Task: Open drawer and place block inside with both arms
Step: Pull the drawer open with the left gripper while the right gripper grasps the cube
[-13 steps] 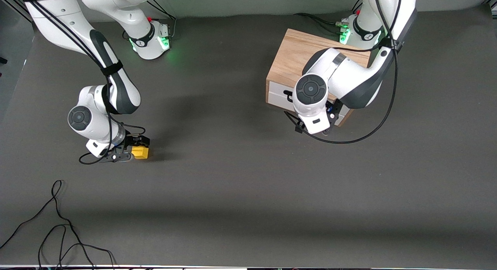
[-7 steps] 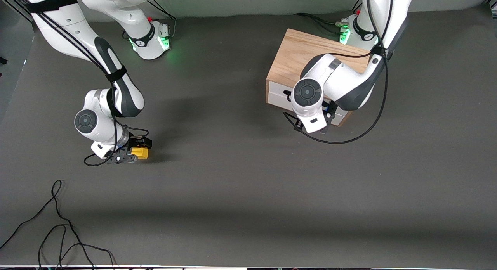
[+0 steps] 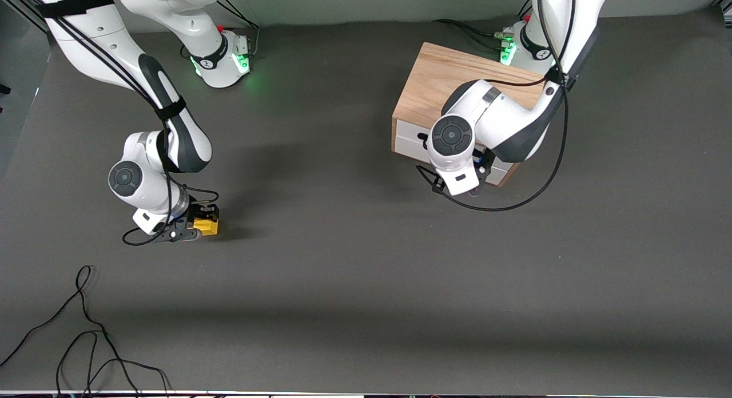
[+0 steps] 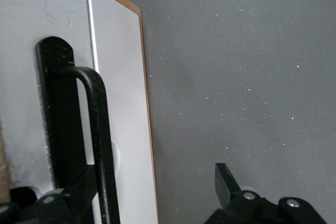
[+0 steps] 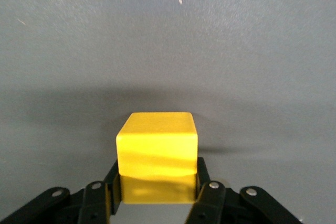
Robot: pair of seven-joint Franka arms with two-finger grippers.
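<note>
Block (image 5: 156,157) now gripped; left gripper (image 4: 157,192) lowered.

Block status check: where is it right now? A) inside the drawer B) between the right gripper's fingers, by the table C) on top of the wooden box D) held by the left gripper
B: the yellow block sits between the right gripper fingers.

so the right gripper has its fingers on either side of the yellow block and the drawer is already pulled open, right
Not quite. The right gripper does have its fingers on either side of the yellow block, as the right wrist view shows. But the drawer is shut: in the front view its white front sits flush with the oak box. The left gripper is open around the handle.
</note>
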